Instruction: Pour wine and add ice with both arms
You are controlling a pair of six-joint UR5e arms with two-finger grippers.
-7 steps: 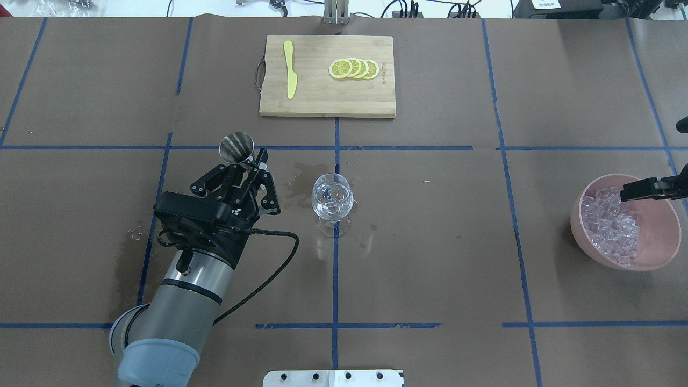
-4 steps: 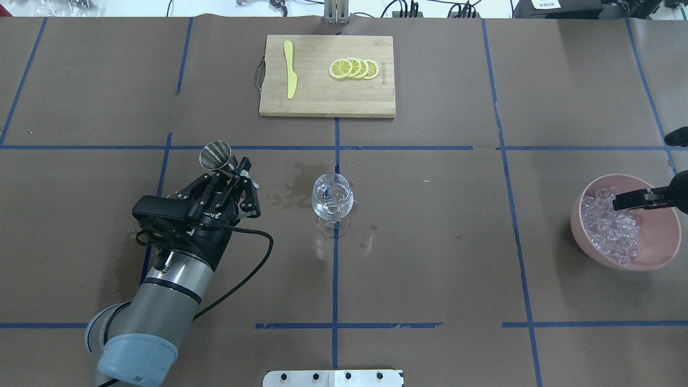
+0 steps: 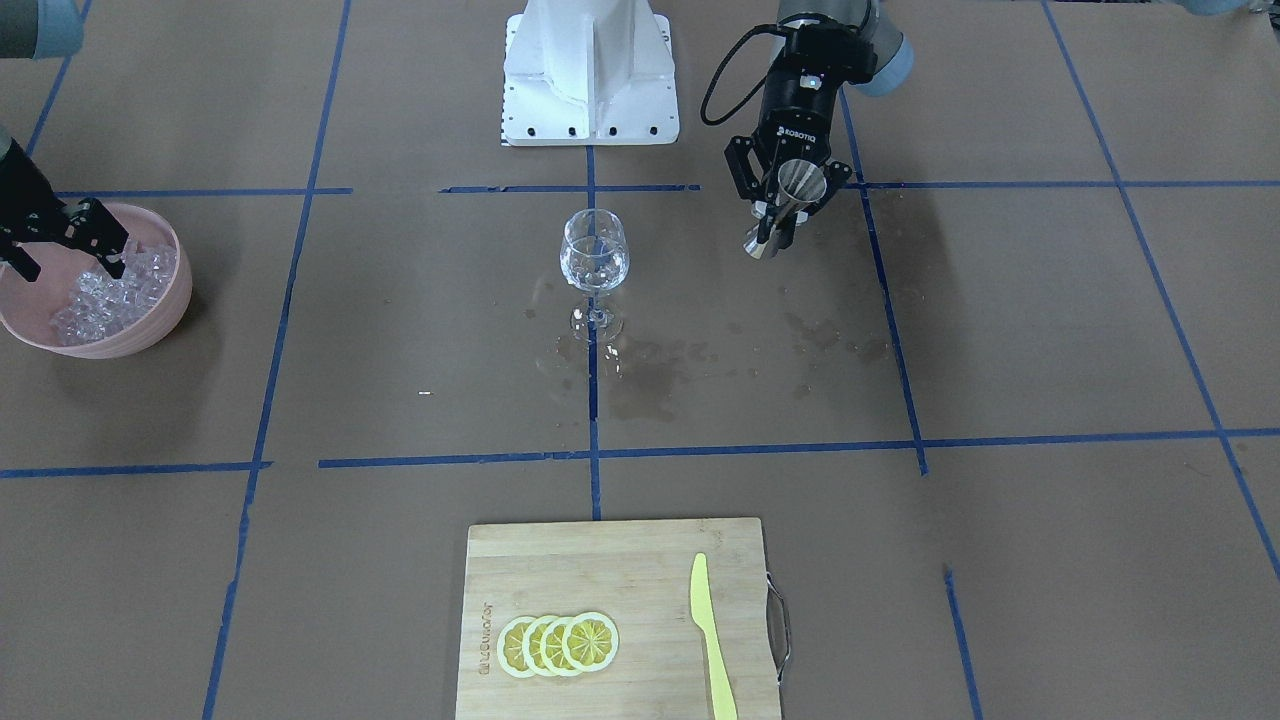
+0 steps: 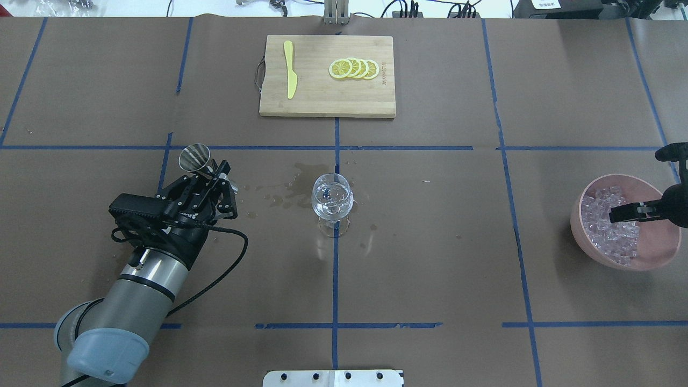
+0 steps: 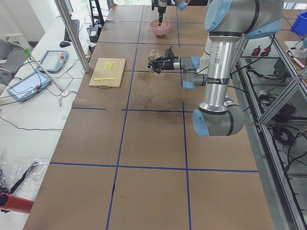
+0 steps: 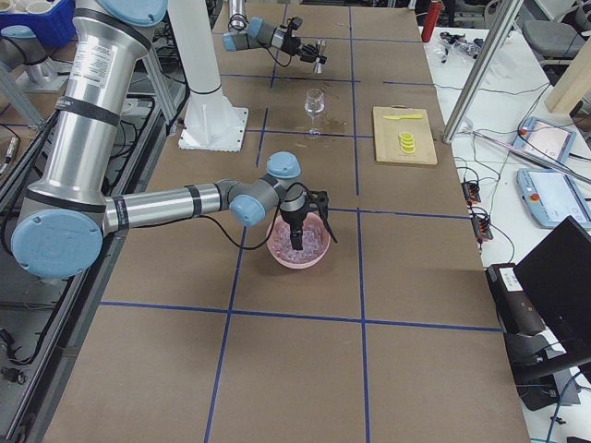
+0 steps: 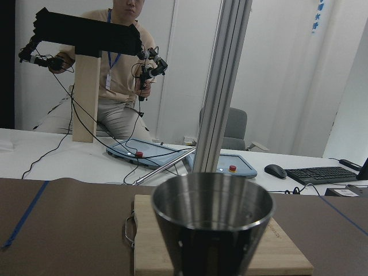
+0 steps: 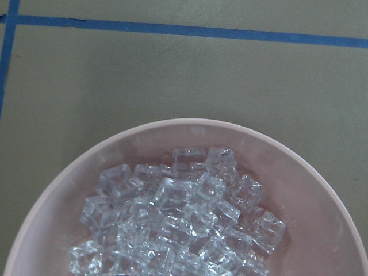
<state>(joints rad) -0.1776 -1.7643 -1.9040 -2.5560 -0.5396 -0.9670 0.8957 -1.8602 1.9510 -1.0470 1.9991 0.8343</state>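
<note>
Right pincer (image 3: 70, 266) spread wide and empty, poised just above the ice (image 8: 178, 230) heaped in a pink bowl (image 8: 310, 172) at the table's right end. Left pincer (image 4: 208, 173) clamped on a metal measuring cup (image 4: 194, 156), carried above the table, well apart from the glass (image 4: 332, 200) at the centre. Wine (image 3: 594, 268) barely visible low in that glass; wet patches (image 3: 650, 365) on the paper nearby. Probably light, hard, slick cubes, apt to squirt out of a pinch. Best taken singly from the top of the heap, on two flat opposite faces. Fragile glass, so a low, gentle drop.
</note>
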